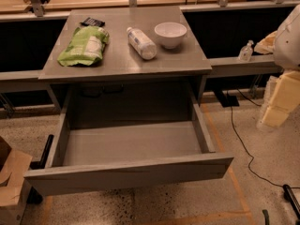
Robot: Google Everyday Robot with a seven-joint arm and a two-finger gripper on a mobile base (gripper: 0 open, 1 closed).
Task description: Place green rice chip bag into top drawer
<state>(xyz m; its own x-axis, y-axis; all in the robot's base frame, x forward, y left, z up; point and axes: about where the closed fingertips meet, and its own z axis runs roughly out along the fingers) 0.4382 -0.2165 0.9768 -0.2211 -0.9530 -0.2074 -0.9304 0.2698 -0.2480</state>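
The green rice chip bag (84, 46) lies flat on the left part of the grey table top (117, 64), its white label panel facing up. The top drawer (131, 170) is pulled out wide under the table, and its grey inside holds nothing that I can see. My arm shows at the right edge of the camera view, white above and pale cream below. My gripper (274, 114) hangs there over the floor, to the right of the drawer and well away from the bag.
A clear plastic bottle (141, 43) lies on its side next to a white bowl (170, 34). A small black packet (92, 22) lies behind the bag. A small bottle (245, 51) stands on the right ledge. A cardboard box (11, 182) and a cable (243, 144) are on the floor.
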